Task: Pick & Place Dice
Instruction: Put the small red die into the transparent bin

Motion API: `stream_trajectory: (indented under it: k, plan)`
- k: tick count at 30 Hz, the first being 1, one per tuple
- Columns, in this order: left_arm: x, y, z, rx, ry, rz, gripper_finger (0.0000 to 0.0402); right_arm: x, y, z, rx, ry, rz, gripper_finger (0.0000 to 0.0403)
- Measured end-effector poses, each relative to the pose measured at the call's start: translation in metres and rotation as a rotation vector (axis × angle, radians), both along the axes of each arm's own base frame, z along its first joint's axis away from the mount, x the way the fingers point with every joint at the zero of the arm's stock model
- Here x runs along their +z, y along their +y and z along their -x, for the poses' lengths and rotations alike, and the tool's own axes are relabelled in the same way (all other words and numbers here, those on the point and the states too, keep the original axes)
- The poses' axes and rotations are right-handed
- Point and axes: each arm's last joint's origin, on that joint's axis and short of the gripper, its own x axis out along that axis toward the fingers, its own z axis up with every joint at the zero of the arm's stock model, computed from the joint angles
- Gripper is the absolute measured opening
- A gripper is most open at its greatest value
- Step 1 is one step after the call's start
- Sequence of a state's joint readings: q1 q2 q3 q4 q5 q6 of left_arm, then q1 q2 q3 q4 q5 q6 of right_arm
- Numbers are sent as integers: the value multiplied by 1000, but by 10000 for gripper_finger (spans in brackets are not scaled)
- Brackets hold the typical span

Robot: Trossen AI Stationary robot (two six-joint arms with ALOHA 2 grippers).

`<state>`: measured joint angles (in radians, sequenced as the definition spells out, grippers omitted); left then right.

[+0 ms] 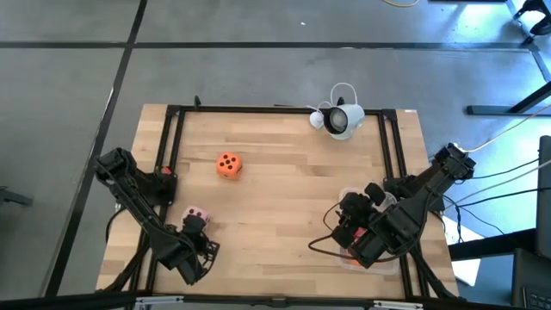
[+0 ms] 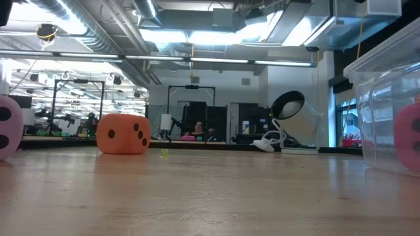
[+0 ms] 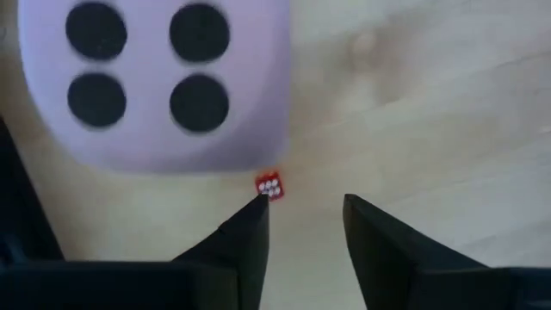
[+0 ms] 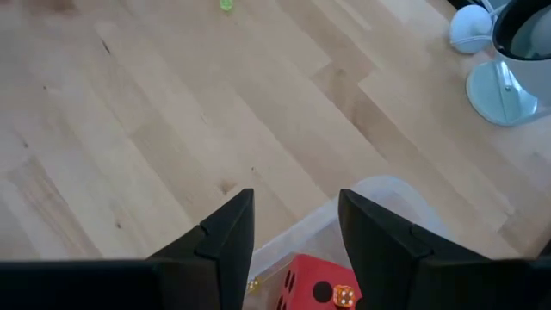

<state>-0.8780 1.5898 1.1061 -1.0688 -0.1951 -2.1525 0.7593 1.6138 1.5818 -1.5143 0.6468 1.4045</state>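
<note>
A pale pink die (image 3: 155,82), four pips up, lies on the wooden table (image 1: 284,198) near its left front; it also shows in the high view (image 1: 196,214). My left gripper (image 3: 306,202) hangs open just beside it (image 1: 195,229), pointing down, with nothing between its fingers. A tiny red die (image 3: 269,187) lies on the table and shows next to one fingertip. An orange die (image 1: 228,165) rests farther back. My right gripper (image 4: 297,198) stands open above a clear container (image 4: 379,185), where a red die (image 4: 310,280) lies. My left gripper's one fingertip (image 3: 254,211) shows right by the tiny red die (image 3: 269,187) in the picture; I cannot tell whether it touches it. My right gripper touches nothing.
A white lamp-like device (image 1: 340,119) stands at the table's far edge, right of centre. A black frame (image 1: 172,112) runs along the table's sides. A tiny green thing (image 4: 225,4) lies on the bare wood mid-table. The container (image 1: 366,263) sits at the right front.
</note>
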Motion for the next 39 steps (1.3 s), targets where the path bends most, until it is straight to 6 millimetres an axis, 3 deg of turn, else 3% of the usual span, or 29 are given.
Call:
stream_trajectory:
  k: [5,14,23,31,39]
  plan:
    - [-4,-2,-4,31,12,37,168,0,0,0,-1,-15,15,168]
    - [-30,-4,-15,65,105,-25,171,0,0,0,5,-22,29,168]
    - [-32,-2,-12,69,125,-46,171,0,1,1,30,7,23,168]
    - [-49,-1,-10,80,98,3,146,0,1,1,48,17,32,168]
    - [-53,2,-9,85,105,11,134,0,1,1,50,21,29,168]
